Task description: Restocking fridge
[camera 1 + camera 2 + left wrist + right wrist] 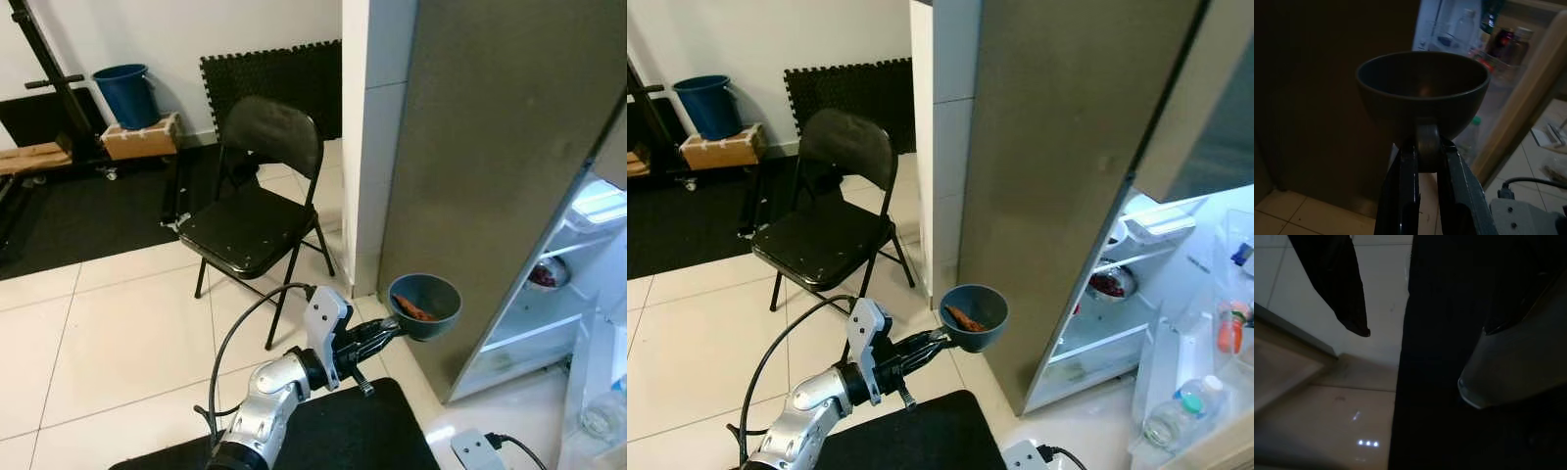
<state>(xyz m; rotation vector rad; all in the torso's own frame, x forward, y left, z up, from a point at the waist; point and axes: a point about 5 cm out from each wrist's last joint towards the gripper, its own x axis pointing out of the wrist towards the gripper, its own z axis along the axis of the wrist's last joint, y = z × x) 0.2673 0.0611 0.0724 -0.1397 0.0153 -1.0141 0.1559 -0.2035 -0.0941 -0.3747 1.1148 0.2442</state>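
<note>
Blue-grey and smooth, the bowl (425, 305) sat clamped in my left hand (390, 328), the two black fingers (1400, 191) pinching a stub at its base, held out level just beside the outer wall of the fridge (490, 147) and short of the open compartment. Something reddish-brown (966, 319) lay inside it.

The grip was my worry: a narrow pinch low on a wide bowl, so any sharp turn of the wrist toward the shelves (1107, 333) could have tipped it and spilled the contents on the tiles. I also judged the rim might knock the fridge's corner as I swung it round, since it hung so near that wall.

The head views gave me the food in the bowl and a folding chair (250, 211) behind; the left wrist view, though dim, showed the bottles (1508, 41) in the door rack beyond the rim. The right hand hung idle, and I couldn't tell how its fingers stood.
</note>
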